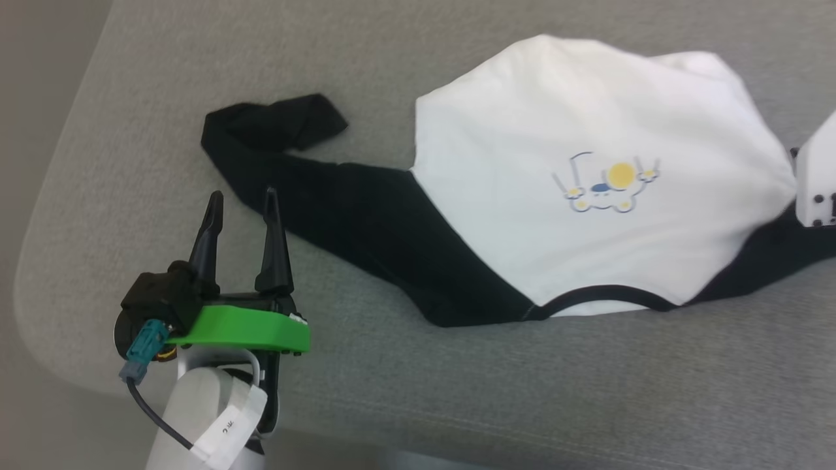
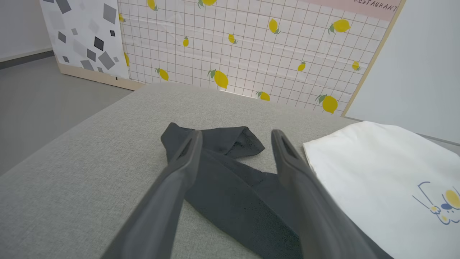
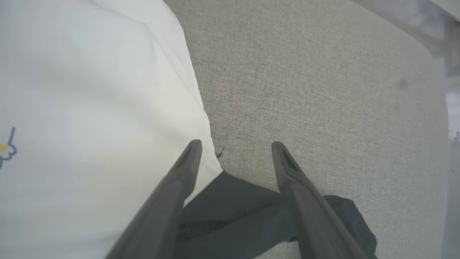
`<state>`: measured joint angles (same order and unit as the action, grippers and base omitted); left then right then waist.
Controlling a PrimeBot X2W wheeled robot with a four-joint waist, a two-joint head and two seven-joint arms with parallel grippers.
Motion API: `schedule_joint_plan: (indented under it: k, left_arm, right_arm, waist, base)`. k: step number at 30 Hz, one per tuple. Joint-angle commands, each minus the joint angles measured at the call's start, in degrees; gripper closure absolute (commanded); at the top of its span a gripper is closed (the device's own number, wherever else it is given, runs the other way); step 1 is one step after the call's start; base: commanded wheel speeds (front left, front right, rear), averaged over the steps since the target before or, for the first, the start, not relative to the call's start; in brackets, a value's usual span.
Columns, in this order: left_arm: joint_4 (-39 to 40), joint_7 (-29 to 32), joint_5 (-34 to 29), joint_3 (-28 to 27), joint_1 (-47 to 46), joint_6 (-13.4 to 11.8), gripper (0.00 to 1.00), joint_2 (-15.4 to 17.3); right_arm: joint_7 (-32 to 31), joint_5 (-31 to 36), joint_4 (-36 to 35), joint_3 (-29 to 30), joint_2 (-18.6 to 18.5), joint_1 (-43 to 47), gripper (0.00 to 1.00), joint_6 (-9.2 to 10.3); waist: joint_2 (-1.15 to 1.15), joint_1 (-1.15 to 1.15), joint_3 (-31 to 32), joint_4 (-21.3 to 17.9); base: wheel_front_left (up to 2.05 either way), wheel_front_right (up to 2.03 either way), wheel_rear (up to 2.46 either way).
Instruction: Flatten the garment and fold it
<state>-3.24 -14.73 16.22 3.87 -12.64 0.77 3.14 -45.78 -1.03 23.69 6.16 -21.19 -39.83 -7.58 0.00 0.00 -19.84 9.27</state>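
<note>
**foldfan:** what's the left gripper point(image 1: 243, 196) doing?

**gripwatch:** Fingers spread wide, nothing between them. It sits at the near left of the grey cushion point(image 1: 457, 391), pointing away from the robot. Its tips are right by the black left sleeve point(image 1: 353, 202), and they don't touch the cloth. In the left wrist view that sleeve runs under and between the fingers.

**foldfan:** and the right gripper point(image 3: 236, 144)?

**gripwatch:** Also spread, pinching nothing. It's at the right edge of the garment point(image 1: 588, 130), one finger over the white body, the other over bare cushion, with the right sleeve point(image 3: 244, 216) lying dark and bunched below them.

**foldfan:** so where's the shirt overall?

**gripwatch:** Lying across the middle and right of the cushion, front up, cartoon print point(image 1: 607, 186) showing, black neck trim point(image 1: 607, 294) on the near side. The left sleeve stretches out far-left, with its cuff point(image 1: 274, 121) doubled back on itself. A lemon-print panel point(image 2: 251, 46) stands past the far edge.
</note>
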Motion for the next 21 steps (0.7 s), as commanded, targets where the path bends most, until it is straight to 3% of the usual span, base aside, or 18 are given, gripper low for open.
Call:
schedule_joint_plan:
  k: [1, 9, 10, 11, 15, 21]
  left_arm:
    - [-0.1, -0.3, 0.4, 0.1, -0.9, 0.1, 0.0, -0.2]
    - [-0.3, -0.3, 1.8, 1.0, -1.1, -0.7, 0.0, -0.2]
    - [-0.3, -0.3, 1.8, 1.1, -1.2, -0.8, 0.0, -0.2]
    - [-0.3, -0.3, 1.8, 1.1, -1.3, -0.8, 0.0, -0.2]
    - [-0.3, -0.3, 2.1, 1.6, -1.6, -0.9, 0.0, -0.3]
    - [-0.3, -0.3, 2.9, 3.2, -2.6, -1.0, 0.0, -0.3]
  right_arm:
    - [0.2, 0.4, 1.7, -1.6, -0.4, -0.8, 0.0, 0.09]
    - [-0.9, -2.2, 8.3, -6.9, -2.9, -1.4, 0.0, 0.09]
    - [-1.0, -2.7, 8.4, -7.1, -3.1, -1.8, 0.84, 0.09]
    - [-1.3, -3.3, 8.5, -7.1, -3.2, -2.1, 1.0, 0.09]
    - [-0.8, -4.3, 7.8, -6.8, -3.4, -4.8, 1.0, 0.09]
    - [7.4, 1.4, 6.2, -3.7, -2.4, -13.0, 1.0, 0.09]
  waist:
    - [0.0, 0.0, -4.3, 4.0]
    - [0.0, 0.0, -5.0, 4.8]
    - [0.0, 0.0, -5.1, 4.7]
    - [0.0, 0.0, -5.2, 4.7]
    - [0.0, 0.0, -5.6, 4.7]
    - [0.0, 0.0, -6.9, 6.0]
  base:
    - [0.0, 0.0, 0.0]
    - [0.0, 0.0, 0.0]
    - [0.0, 0.0, 0.0]
    - [0.0, 0.0, 0.0]
    - [0.0, 0.0, 0.0]
    - [0.0, 0.0, 0.0]
